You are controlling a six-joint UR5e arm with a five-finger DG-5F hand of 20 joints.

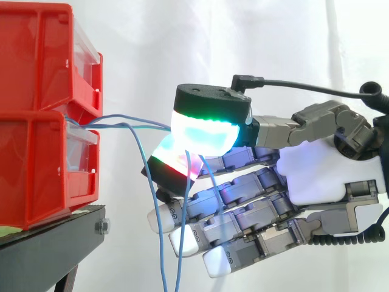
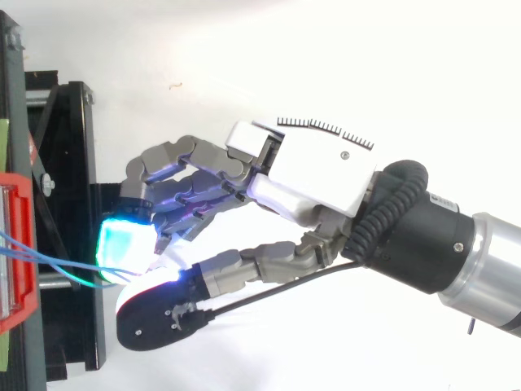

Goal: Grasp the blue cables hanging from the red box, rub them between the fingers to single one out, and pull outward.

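Glowing fingers [image 1: 203, 134] of the robot hand [image 1: 316, 170] pinch the blue cables [image 1: 140, 125] between two pads, a short way out from the front edge of the stacked red boxes [image 1: 42, 61]. The cables leave the gap between the upper and lower box, run nearly level to the pinch, then hang loose past the hand's lower fingers. The boxes sit on a black stand [image 1: 55, 234]; open room lies between box fronts and hand, before a white curtain [image 1: 182, 42]
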